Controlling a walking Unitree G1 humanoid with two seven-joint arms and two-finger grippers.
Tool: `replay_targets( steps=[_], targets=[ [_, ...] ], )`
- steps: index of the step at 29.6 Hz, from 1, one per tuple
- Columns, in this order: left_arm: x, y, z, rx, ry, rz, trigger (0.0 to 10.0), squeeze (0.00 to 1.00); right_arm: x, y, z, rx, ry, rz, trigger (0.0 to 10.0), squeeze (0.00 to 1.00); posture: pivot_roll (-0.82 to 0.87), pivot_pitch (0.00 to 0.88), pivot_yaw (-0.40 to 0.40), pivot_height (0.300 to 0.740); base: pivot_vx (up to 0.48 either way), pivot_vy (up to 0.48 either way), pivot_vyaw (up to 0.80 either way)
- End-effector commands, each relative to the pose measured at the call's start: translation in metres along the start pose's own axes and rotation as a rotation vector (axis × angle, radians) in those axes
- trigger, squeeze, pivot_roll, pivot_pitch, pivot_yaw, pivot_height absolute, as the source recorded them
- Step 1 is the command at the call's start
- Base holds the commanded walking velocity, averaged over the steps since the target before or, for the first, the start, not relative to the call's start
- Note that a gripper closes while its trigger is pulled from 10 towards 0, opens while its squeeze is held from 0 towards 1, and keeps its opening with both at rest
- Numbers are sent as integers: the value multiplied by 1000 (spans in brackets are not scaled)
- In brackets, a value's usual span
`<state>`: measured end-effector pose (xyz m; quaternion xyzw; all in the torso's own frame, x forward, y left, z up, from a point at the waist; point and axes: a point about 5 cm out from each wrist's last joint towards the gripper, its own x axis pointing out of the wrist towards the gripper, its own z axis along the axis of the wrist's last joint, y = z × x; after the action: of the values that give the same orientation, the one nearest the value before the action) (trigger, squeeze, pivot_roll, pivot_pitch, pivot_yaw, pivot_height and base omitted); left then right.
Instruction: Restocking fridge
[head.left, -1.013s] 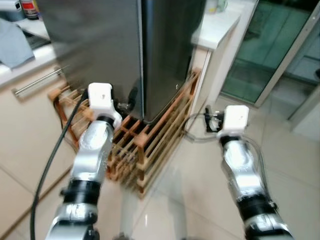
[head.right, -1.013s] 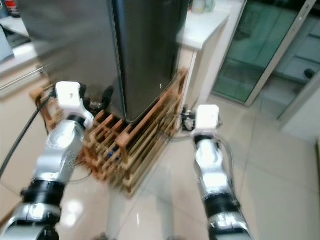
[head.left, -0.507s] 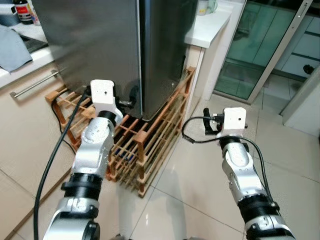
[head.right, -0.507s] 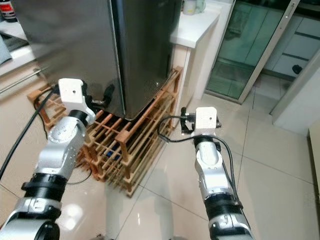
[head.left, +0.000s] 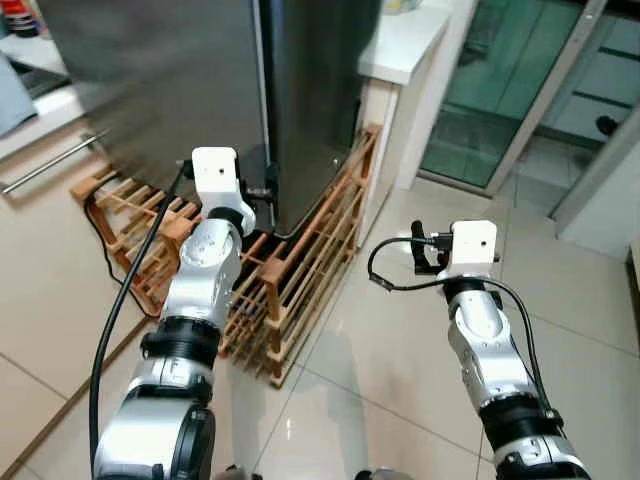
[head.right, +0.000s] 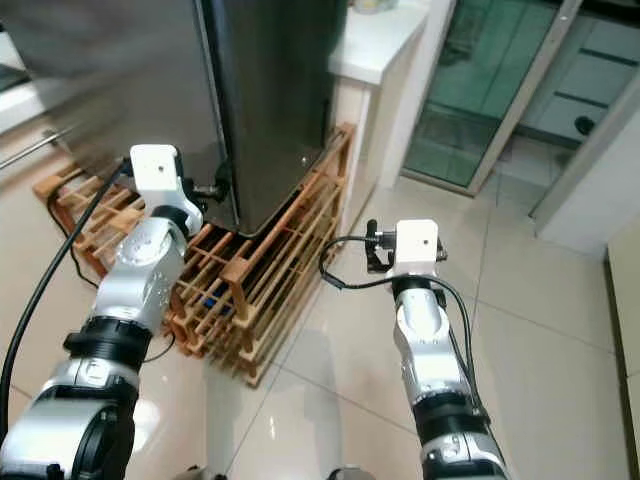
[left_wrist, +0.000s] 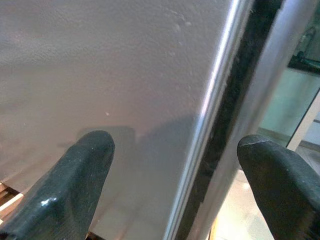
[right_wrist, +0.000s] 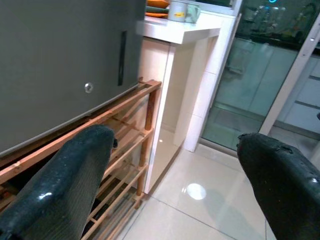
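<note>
A: Two grippers up, both spread wide, nothing held. Our left gripper (left_wrist: 170, 170) sits close to the fridge (head.left: 200, 90), low down, fingers either side of the door's edge seam (left_wrist: 220, 105). We can't tell whether a pad touches the steel

B: Where's our right gripper (right_wrist: 172, 175)?

A: Out over the tiled floor (head.left: 400, 350), well apart from the fridge, looking toward its side wall and the wooden rack (head.right: 270, 260) it stands on. White counter (head.right: 375, 40) just beyond

B: Door shut?

A: Shut, as far as we see. No goods in view to stock

B: How will the door handle?

A: We judge it heavy and stiff, held by its seal; smooth steel, slippery for rubber pads. No handle seen on the face. Best hold looks like the vertical edge at the seam, one finger hooked behind the lip, then a steady pull outward

B: Risks?

A: Fingers slipping off the edge, or the rack catching our left arm (head.left: 200, 290) as the door swings
</note>
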<state>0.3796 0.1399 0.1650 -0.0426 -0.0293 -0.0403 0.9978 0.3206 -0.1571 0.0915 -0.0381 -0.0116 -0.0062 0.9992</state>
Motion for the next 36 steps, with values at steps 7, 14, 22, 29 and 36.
replay_targets(
  steps=[7,14,22,29,36],
  targets=[
    [23,-27,16,-24,-4,-76,10000,0,2,0,6,1,-28,0,10000,0,-60,0,-19,740,0,0,0],
    [23,-32,12,-1,9,-124,10000,0,-3,-2,4,6,-24,-12,10000,0,-64,0,-14,740,0,0,0],
    [27,-50,14,-4,7,-166,10000,0,-5,1,0,2,-7,3,10000,0,-60,0,-11,740,0,0,0],
    [33,-64,21,-11,26,-172,10000,0,-7,0,1,-1,-9,-4,10000,0,-96,0,-1,740,0,0,0],
    [37,-55,26,3,35,-70,10000,0,-10,-4,0,-15,-2,-3,10000,0,-113,0,1,740,0,0,0]
  ],
)
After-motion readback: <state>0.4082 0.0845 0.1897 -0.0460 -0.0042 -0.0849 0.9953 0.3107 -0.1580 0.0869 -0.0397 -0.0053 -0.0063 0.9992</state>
